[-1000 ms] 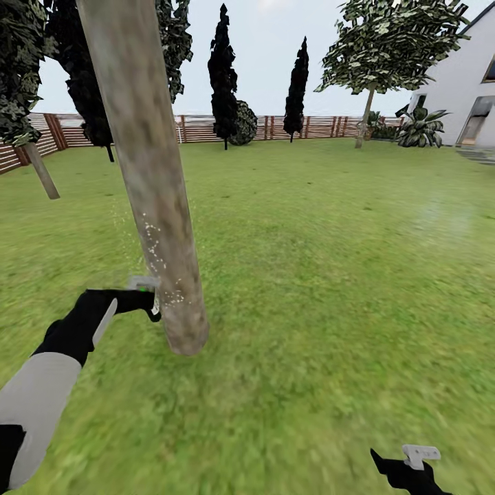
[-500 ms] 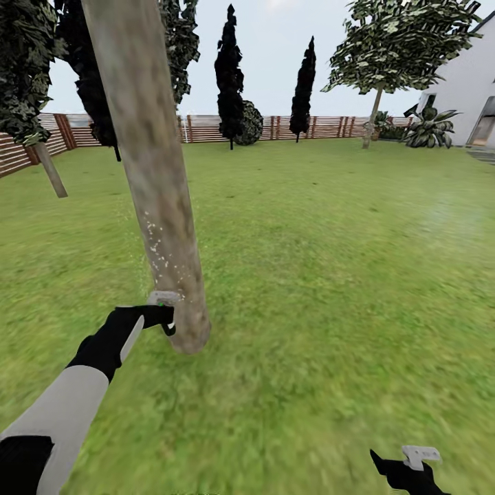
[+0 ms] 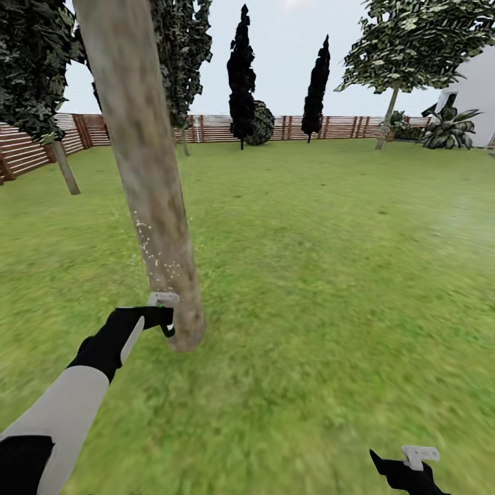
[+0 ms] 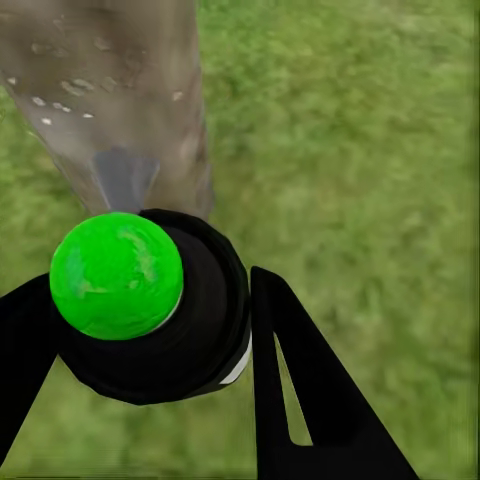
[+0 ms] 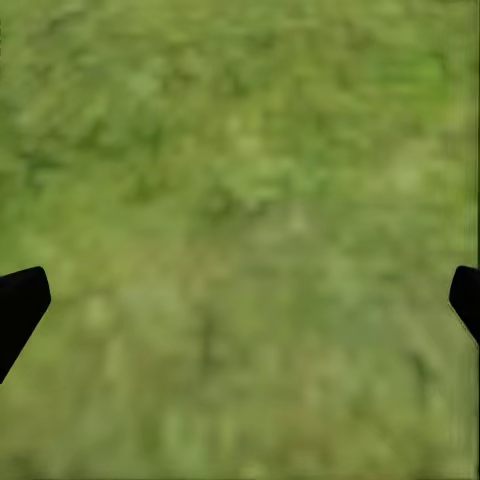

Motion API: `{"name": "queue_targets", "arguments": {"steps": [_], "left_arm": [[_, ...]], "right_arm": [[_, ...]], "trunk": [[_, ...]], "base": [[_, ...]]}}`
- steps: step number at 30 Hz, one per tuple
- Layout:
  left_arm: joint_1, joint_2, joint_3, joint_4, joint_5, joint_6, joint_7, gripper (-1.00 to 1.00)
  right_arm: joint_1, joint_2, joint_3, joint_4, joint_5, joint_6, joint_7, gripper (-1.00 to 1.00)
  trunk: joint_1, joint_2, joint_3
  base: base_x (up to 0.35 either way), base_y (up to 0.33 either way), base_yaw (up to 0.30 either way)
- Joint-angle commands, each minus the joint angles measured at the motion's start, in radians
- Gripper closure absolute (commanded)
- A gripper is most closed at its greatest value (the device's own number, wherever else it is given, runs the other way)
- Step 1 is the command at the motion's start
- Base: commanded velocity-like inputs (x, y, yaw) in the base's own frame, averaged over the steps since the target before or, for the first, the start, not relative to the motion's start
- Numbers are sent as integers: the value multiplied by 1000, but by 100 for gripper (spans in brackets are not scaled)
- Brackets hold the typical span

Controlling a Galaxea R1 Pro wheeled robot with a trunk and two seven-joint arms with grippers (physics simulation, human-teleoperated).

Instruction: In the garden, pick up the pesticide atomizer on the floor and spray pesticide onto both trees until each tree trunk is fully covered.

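A thick mottled grey-beige tree trunk (image 3: pixel 148 179) leans up through the left of the head view, with white specks (image 3: pixel 157 251) scattered on its lower part. My left gripper (image 3: pixel 165 319) sits right beside the trunk's base, shut on the pesticide atomizer (image 4: pixel 140 300), a black bottle with a bright green top. In the left wrist view the trunk (image 4: pixel 110 90) stands just beyond the bottle. A second leaning trunk (image 3: pixel 65 168) rises at the far left by the fence. My right gripper (image 3: pixel 405 474) hangs low over grass at the bottom right, open and with nothing in it (image 5: pixel 240 300).
Grass lawn (image 3: pixel 330 261) stretches ahead to a brown slatted fence (image 3: pixel 220 128). Slim dark cypress-like trees (image 3: pixel 242 75) stand by the fence. A leafy tree (image 3: pixel 419 41) and a white house corner (image 3: pixel 478 82) are at the far right.
My left gripper with the atomizer has moved lower and closer to the trunk's base. The camera has turned slightly, shifting the background to the right. The right gripper is unchanged.
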Motion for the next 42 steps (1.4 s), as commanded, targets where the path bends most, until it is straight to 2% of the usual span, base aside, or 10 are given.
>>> {"name": "queue_targets", "arguments": {"steps": [1, 8, 18, 30, 42], "left_arm": [[0, 0, 0, 4, -1, 0, 1, 100], [0, 1, 1, 7, -2, 0, 1, 100], [0, 1, 1, 26, -2, -1, 1, 100], [0, 1, 1, 26, -2, -2, 1, 100], [0, 1, 1, 26, -2, -3, 1, 100]], "right_arm": [[0, 0, 0, 0, 0, 0, 0, -100], [0, 0, 0, 0, 0, 0, 0, -100], [0, 0, 0, 0, 0, 0, 0, -100], [0, 0, 0, 0, 0, 0, 0, -100], [0, 0, 0, 0, 0, 0, 0, -100]], "trunk": [[0, 0, 0], [0, 0, 0], [0, 0, 0], [0, 0, 0], [0, 0, 0]], "base": [[78, -274, 239], [81, -273, 254], [69, -274, 29], [1, -268, 264], [0, -264, 54]]}}
